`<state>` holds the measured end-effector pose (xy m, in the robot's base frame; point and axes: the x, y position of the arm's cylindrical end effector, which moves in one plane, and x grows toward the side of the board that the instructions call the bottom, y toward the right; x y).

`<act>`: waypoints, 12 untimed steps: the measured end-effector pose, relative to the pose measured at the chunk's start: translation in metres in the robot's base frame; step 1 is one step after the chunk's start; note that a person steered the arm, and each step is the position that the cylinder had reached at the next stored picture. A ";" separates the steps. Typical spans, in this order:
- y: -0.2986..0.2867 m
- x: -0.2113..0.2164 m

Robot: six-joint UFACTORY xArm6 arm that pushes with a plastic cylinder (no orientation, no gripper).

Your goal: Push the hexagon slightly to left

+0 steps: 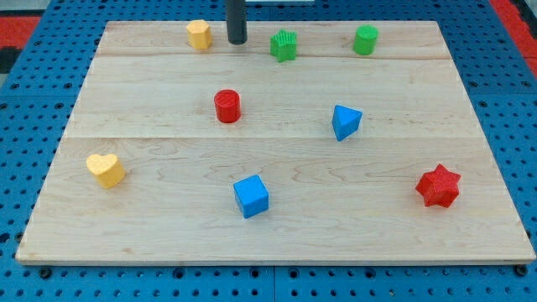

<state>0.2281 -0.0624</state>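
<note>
**Rod tip stands just right of the yellow hexagon at the board's far edge**

Nearest the left edge of the wooden board [168, 226], towards the bottom-left corner, lies a yellow heart block [106, 169]. Up along the top edge, left of the middle, sits the yellow hexagon [199, 34], the block the task names. Just beside it on the view's right stands the dark rod, with my tip [237, 42] resting on the board; a narrow strip of bare wood shows between the two, so they look apart, though the angle makes this hard to settle. The arm carries no pincer, only this rod, and it has hold of nothing.

Below the tip, near the board's middle, is a red cylinder [227, 106]. Lower still, towards the bottom edge, lies a blue cube [251, 195]. Back at the top edge, right of the tip, sits a ribbed green block [284, 45] whose shape I cannot make out for certain. A blue wedge-like block [345, 122] lies right of centre, a green cylinder [365, 39] stands at the top edge, and a red star [439, 186] sits near the right edge.
</note>
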 end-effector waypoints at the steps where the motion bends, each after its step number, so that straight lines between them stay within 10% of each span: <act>1: -0.023 -0.008; 3: -0.100 -0.008; 5: -0.041 0.078; 8: -0.016 0.093; 12: 0.157 0.141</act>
<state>0.3692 0.0942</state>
